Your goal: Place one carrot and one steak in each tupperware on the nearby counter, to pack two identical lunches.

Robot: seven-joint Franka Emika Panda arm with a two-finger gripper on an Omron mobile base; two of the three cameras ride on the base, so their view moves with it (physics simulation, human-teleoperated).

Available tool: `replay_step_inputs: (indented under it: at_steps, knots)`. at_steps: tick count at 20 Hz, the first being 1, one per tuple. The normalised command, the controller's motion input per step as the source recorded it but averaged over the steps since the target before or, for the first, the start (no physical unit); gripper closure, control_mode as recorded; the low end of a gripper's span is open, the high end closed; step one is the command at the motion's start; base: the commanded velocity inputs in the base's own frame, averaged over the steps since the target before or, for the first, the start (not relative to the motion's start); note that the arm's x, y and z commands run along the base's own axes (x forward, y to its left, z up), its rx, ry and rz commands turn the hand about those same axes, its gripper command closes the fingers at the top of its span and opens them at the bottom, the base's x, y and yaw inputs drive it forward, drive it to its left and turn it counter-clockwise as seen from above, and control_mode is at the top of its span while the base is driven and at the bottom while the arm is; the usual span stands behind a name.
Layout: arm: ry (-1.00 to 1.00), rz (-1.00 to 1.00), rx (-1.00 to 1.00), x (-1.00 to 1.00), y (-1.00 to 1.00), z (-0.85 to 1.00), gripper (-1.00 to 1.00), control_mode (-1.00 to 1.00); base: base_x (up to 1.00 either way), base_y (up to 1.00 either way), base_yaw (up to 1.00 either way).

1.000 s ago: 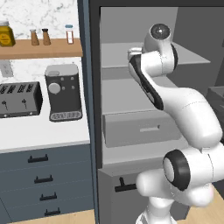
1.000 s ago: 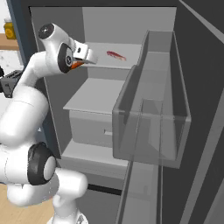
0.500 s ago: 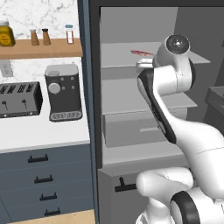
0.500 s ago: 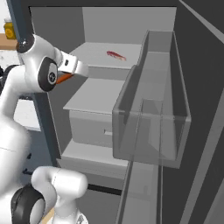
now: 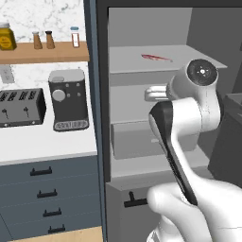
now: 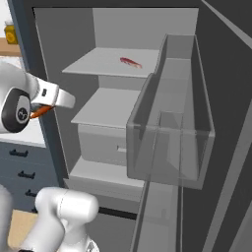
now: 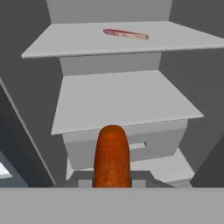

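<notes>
One short orange tapered carrot [image 7: 112, 155] sits clenched in the white arm's claw [image 6: 40, 112], its long axis running straight out along the fingers and pointing into the open grey fridge, as the hand view shows. From the right base view, the orange tip pokes out beneath the hand, just outside the fridge's left wall and on the side nearest the flat white worktop [image 5: 42, 144] over dark blue-grey drawers. That worktop, carrying a black toaster [image 5: 21, 108] and a dark coffee machine [image 5: 69, 100], lies to the robot's left of the claw, so the carry judged to come next runs sideways, away from the shelves. No light-grey tupperware tray can be made out here. One thin red steak [image 7: 125, 33] lies flat on the top grey shelf [image 7: 78, 43], well beyond the claw and above it, its length roughly across the shelf.
</notes>
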Motion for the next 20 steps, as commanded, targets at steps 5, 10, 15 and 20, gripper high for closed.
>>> replay_step_inputs:
  at_steps: [5, 10, 15, 20]
  knots:
    - [0.01, 0.01, -0.01, -0.2, 0.15, -0.04, 1.0, 1.0, -0.8, 0.78, 0.02]
    - [0.0, 0.0, 0.0, 0.0, 0.0, 0.0, 1.0, 1.0, -0.68, 1.0, 0.0]
    - [0.0, 0.0, 0.0, 0.0, 0.0, 0.0, 1.0, 1.0, -0.01, 1.0, 0.0]
    - [0.0, 0.0, 0.0, 0.0, 0.0, 0.0, 1.0, 1.0, 0.22, 1.0, 0.0]
